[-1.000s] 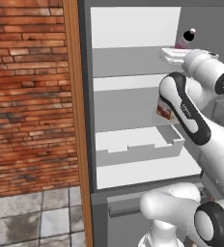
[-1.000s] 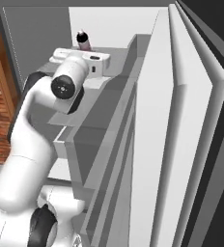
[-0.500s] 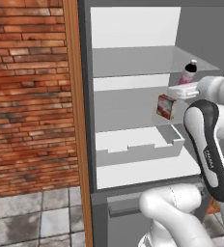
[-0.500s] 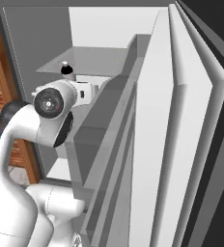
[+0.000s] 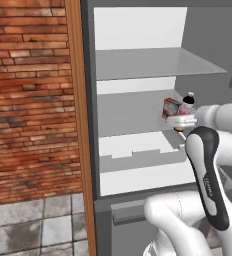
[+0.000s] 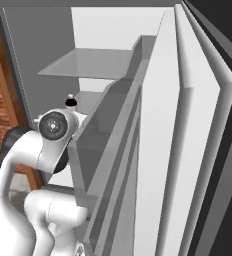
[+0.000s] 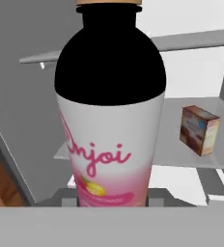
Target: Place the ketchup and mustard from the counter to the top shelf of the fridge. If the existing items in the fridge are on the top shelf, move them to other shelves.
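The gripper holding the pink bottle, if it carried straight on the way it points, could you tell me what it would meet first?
Probably the fridge's white back wall, between two grey shelves. The gripper is shut on the pink bottle; the reddish-brown box sits off to one side. Depth is hard to judge.

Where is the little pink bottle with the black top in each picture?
Left base view: pink bottle at middle right, over the second shelf, beside the reddish-brown box.
Right base view: just its black cap peeks above the arm, left of centre.
Hand view: bottle close up in the centre.
Shared landmark: the top shelf, above the bottle.
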Tool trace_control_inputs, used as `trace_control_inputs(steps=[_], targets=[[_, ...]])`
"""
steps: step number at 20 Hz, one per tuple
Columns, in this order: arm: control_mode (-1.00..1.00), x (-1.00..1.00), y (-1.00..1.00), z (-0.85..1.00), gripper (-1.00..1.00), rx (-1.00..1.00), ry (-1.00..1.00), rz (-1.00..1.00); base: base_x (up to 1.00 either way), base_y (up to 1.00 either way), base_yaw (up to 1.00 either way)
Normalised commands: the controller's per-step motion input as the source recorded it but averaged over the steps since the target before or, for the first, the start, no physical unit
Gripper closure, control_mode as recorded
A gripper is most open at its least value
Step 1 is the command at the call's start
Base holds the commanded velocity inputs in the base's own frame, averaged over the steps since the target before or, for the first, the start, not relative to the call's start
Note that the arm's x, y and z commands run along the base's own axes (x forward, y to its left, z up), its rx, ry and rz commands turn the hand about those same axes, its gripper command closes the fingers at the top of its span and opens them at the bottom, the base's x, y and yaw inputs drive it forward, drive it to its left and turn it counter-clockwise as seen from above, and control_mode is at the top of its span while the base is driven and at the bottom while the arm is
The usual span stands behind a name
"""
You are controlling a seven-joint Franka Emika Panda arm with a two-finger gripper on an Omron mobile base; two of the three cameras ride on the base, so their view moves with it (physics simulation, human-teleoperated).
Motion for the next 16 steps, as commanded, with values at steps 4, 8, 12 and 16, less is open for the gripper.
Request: trace_control_inputs(steps=[4, 8, 12, 16], targets=[[-1.00, 0.41, 0.00, -0.57, 1.00, 0.10, 0.17, 0.00, 0.00, 0.00, 0.00], [-1.00, 0.63, 0.00, -0.04, 1.00, 0.03, 0.08, 0.00, 0.00, 0.00, 0.00], [-1.00, 0.68, 0.00, 0.00, 1.00, 0.00, 0.00, 0.00, 0.00, 0.00, 0.00], [-1.00, 0.67, 0.00, 0.00, 1.00, 0.00, 0.00, 0.00, 0.00, 0.00, 0.00]])
